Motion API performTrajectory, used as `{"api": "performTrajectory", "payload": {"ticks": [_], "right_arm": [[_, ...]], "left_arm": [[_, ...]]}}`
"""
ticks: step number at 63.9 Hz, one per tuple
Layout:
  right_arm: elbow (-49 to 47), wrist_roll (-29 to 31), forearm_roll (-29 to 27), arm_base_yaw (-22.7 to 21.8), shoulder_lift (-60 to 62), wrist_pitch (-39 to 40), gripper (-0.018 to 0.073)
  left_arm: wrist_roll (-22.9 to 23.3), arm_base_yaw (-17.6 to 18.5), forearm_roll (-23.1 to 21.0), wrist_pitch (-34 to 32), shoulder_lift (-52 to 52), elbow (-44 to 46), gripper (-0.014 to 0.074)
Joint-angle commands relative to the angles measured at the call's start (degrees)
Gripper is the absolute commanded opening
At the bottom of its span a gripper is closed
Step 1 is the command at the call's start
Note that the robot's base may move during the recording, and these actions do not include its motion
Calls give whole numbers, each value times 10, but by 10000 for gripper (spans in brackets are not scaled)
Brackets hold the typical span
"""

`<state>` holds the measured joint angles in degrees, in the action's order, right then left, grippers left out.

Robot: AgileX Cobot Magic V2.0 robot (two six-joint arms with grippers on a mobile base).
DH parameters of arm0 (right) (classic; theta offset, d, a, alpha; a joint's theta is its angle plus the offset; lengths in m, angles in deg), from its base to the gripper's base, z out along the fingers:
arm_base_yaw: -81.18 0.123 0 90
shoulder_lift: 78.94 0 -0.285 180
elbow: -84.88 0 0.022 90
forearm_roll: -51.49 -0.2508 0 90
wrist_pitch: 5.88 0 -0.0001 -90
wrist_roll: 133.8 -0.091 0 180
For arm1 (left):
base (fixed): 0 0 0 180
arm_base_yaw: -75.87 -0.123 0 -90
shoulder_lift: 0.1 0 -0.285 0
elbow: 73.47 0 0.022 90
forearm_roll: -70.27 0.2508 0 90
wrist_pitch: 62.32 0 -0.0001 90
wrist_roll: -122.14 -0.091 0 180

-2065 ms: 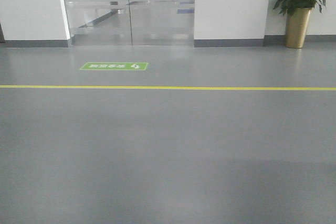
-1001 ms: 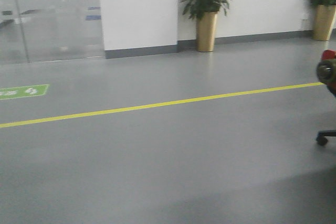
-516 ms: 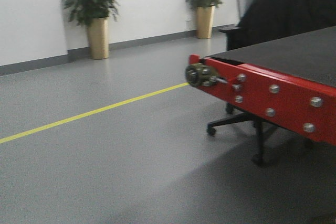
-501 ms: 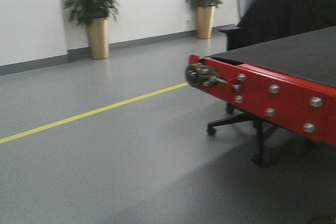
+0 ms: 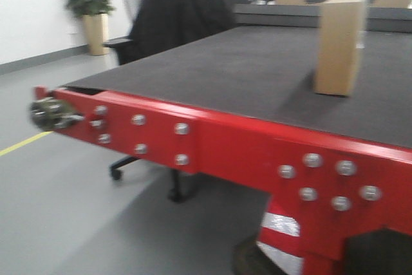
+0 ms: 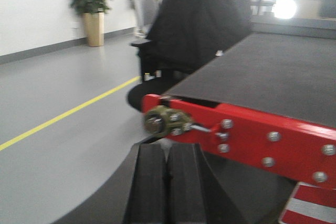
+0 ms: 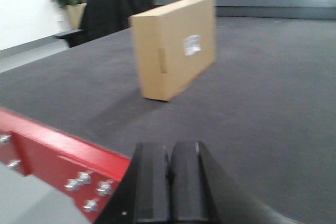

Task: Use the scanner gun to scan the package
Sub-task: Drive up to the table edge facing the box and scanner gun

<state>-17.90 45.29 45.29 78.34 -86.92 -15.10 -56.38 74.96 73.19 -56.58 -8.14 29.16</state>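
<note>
The package (image 5: pixel 341 43) is a tan cardboard box standing upright on the dark grey belt of a red-framed table (image 5: pixel 232 140). In the right wrist view the package (image 7: pixel 176 45) shows a small white label (image 7: pixel 192 45) on its broad face. My right gripper (image 7: pixel 168 146) is shut and empty, just over the table's red edge, well short of the package. My left gripper (image 6: pixel 167 148) is shut and empty, low in front of the table's corner roller (image 6: pixel 165 121). The scanner gun is out of view.
A chair draped with a black jacket (image 5: pixel 183 4) stands at the table's far left side, its wheeled base (image 5: pixel 129 169) on the grey floor. A potted plant (image 5: pixel 91 4) stands by the white wall. A yellow floor line (image 5: pixel 19 144) runs at the left.
The front view has swung to the right, from a glass door and bare floor, past the plants, onto the red table. The package has come into view.
</note>
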Motion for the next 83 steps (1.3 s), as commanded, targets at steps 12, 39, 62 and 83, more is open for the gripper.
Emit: {"api": "performTrajectory", "payload": {"ticks": [12, 39, 62, 83], "right_arm": [[0, 1, 2, 0, 2, 11, -162], [0, 1, 2, 0, 2, 11, -162], [0, 1, 2, -19, 2, 11, -162], [0, 1, 2, -58, 2, 11, -162]], "left_arm": [[2, -2, -1, -12, 2, 2, -111], [2, -2, -1, -12, 2, 2, -111], [2, -2, -1, -12, 2, 2, -111], [2, 0, -1, -12, 2, 2, -111]]}}
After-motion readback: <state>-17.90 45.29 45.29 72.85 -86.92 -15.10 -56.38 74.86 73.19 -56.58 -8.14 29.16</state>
